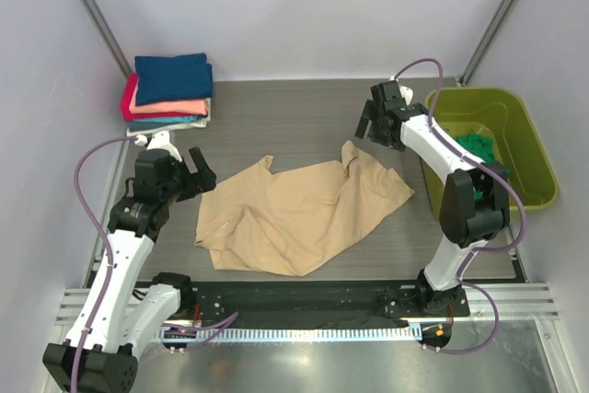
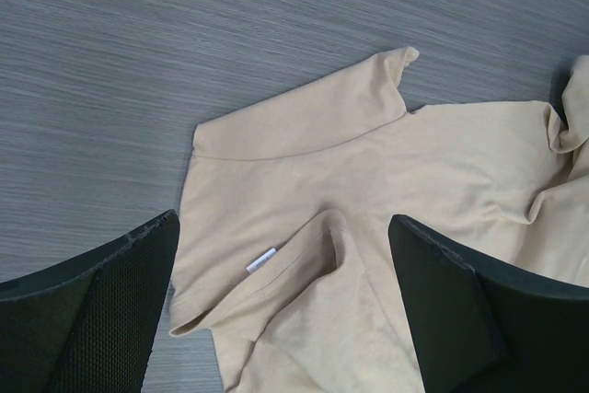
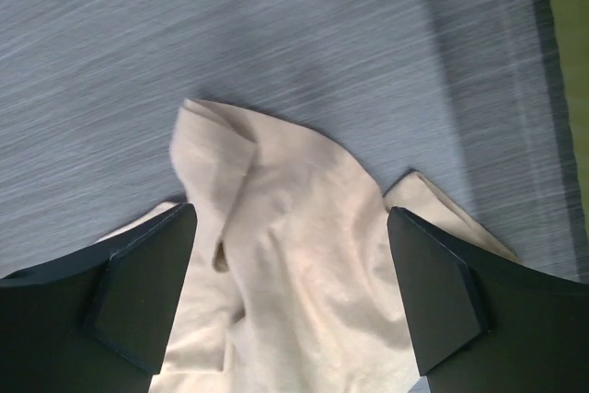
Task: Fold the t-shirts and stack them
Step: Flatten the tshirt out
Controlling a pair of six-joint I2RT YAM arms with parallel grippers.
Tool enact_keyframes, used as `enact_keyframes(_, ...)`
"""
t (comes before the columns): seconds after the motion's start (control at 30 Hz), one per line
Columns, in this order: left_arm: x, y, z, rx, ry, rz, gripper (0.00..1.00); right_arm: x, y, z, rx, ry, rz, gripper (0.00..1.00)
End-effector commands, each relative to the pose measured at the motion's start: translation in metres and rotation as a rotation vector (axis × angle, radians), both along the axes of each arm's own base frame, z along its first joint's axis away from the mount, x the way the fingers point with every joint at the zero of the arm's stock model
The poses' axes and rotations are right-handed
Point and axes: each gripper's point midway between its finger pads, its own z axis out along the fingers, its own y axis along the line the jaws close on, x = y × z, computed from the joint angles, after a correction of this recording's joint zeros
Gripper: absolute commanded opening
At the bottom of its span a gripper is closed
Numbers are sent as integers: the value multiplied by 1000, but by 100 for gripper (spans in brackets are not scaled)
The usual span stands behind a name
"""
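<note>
T-shirts on a grey tabletop (image 1: 294,117), one unfolded

A tan t-shirt (image 1: 304,218) lies rumpled at the middle of the tabletop. Its long axis slants from near left to far right, where a corner bunches into a peak. The cloth is plain and creased, with edges folded over; a small white label (image 2: 260,261) shows beside one hem. The left hand (image 2: 283,223) hovers at the shirt's left end, fingers spread wide, holding nothing. The right hand (image 3: 292,218) hangs over the bunched far-right corner, likewise spread and empty. A folded stack (image 1: 170,94), navy on top, sits in the far left corner. A green shirt (image 1: 477,143) lies in the lime tub (image 1: 543,172) at right.
</note>
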Motion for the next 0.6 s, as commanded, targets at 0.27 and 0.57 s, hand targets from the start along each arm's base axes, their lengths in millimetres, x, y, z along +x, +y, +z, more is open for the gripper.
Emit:
enact_keyframes(0.27, 0, -2, 7, 5, -29, -26, 94, 8, 35, -33, 138, 8, 111, 78)
enact_keyframes(0.57, 0, -2, 6, 8, -30, -28, 94, 32, 57, -65, 197, 42, 154, 71)
